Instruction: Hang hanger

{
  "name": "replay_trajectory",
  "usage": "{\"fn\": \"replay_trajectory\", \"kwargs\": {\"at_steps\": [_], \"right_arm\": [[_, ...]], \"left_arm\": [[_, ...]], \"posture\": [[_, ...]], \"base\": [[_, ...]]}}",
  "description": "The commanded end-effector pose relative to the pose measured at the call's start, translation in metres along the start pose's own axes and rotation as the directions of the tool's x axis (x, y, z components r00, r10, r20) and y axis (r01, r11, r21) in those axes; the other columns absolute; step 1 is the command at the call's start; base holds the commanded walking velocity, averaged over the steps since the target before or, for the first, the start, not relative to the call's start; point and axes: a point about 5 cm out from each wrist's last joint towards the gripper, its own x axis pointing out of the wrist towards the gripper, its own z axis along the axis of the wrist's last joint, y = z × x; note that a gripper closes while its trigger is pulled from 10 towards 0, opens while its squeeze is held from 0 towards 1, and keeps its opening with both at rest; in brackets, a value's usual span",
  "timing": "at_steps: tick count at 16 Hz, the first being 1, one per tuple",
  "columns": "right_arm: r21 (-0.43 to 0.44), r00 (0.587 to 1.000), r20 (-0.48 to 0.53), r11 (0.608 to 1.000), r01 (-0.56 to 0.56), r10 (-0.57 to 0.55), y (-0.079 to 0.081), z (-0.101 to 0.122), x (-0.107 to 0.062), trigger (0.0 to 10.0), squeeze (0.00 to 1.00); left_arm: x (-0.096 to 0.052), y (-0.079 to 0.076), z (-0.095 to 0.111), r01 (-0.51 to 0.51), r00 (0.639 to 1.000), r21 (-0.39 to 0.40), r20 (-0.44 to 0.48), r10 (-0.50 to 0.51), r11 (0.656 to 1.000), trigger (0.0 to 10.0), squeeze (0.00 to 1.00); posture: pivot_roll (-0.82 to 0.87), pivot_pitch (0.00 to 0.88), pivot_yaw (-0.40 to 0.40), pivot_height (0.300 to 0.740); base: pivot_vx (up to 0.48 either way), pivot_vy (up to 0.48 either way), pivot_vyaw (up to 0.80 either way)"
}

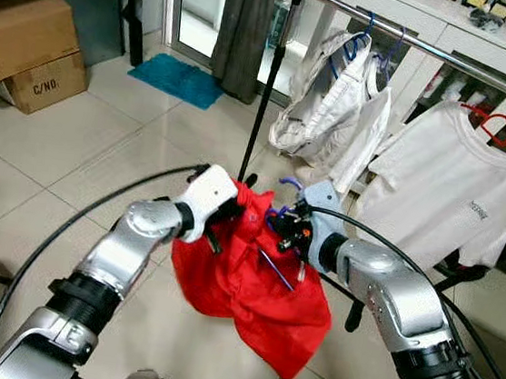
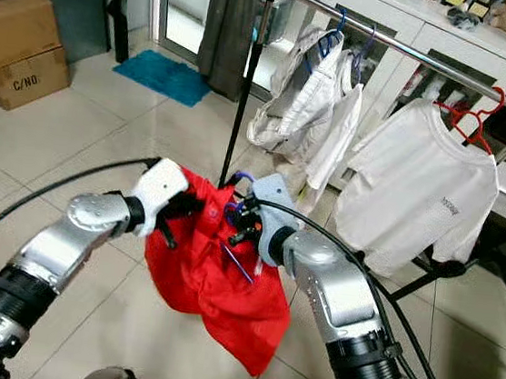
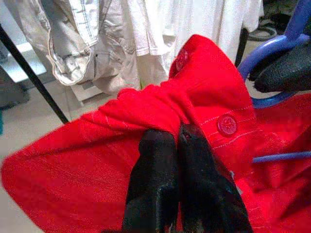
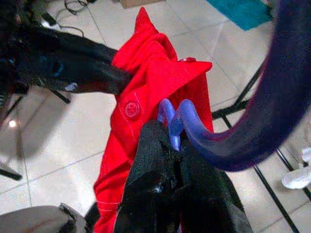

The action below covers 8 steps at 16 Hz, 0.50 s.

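Hanger (image 4: 204,131), blue plastic, sits clamped at its neck in our right hand (image 1: 295,234), whose fingers are closed on it just below the hook. Our left hand (image 1: 229,214) is pinched shut on a fold of the red shirt (image 1: 251,290) near its buttoned edge. The shirt droops between both hands, above the tiled floor (image 1: 104,136) and short of the clothes rail (image 1: 416,42).

To do this step well, we judge we should keep the hook upright, lift it above the rail in the bare stretch between the pale jacket (image 1: 323,97) and the white T-shirt (image 1: 445,189), then lower it on.

The right wrist view shows the grip on the hook closely; the head views show the rail and the gap we need, which the wrist cameras miss.
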Motion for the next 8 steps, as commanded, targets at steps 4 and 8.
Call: {"fn": "replay_trajectory", "kwargs": {"at_steps": [4, 8], "right_arm": [[0.005, 0.988, -0.042, 0.989, 0.148, -0.148, -0.019, -0.004, -0.002, 10.0, 0.00], [-0.054, 0.948, -0.186, 0.966, 0.253, -0.259, -0.035, -0.031, -0.004, 10.0, 0.00]], "left_arm": [[-0.008, 0.001, -0.002, -0.075, 0.997, 0.116, 0.017, 0.074, 0.990, 0.0, 0.00], [-0.028, 0.006, 0.012, -0.162, 0.972, -0.080, 0.160, 0.173, 0.984, 0.0, 0.00]], "posture": [[0.01, 0.000, -0.126, 0.740], [0.02, 0.000, -0.133, 0.740]], "base": [[0.000, 0.000, 0.00], [0.000, 0.000, 0.00]]}}
